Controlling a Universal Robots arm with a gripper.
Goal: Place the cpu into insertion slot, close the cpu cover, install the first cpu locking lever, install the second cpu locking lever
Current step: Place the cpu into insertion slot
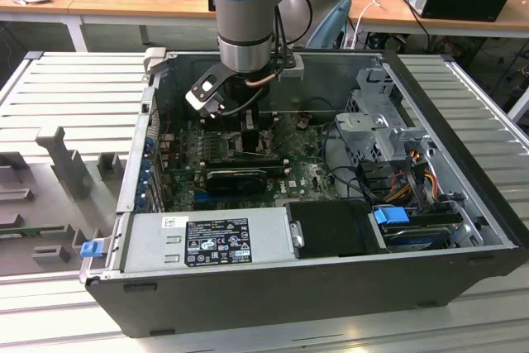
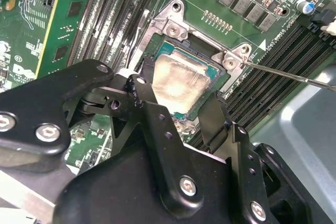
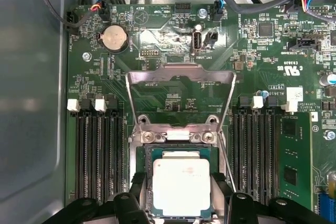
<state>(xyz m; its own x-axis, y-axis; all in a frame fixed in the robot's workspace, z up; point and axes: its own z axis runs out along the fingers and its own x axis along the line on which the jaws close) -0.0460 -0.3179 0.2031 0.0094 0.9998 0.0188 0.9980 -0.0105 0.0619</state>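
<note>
Inside one open computer case [image 1: 248, 295], in the exterior view, a single arm [image 1: 244, 14] comes down nearly vertically over the green board. Its gripper [image 1: 248, 126] is low among the parts at the back half of the case. One silver power supply [image 1: 211, 237] lies along the near wall and one drive cage [image 1: 384, 117] stands on the exterior view's right. The space around the wrist is free up to the case rim.

In the second wrist view there is one cpu [image 2: 181, 85], lying flat and square within the one insertion slot [image 2: 223, 77]. The gripper [image 2: 178, 93] straddles it, its two black fingers [image 2: 144, 85] open beside two opposite edges of the chip. One thin locking lever [image 2: 289, 76] juts out sideways, unlatched, over the memory slots [image 2: 273, 56].

In the first wrist view the same cpu [image 3: 181, 187] sits inside the black frame of the insertion slot [image 3: 142, 163], with the gripper [image 3: 181, 198] on either side of it. The one cpu cover [image 3: 181, 72] is swung fully back, so the socket is open from above. Two banks of memory slots [image 3: 100, 150] flank the socket closely. One coin cell [image 3: 114, 38] sits beyond the cover, and a grey case wall [image 3: 31, 103] closes off one side.
</note>
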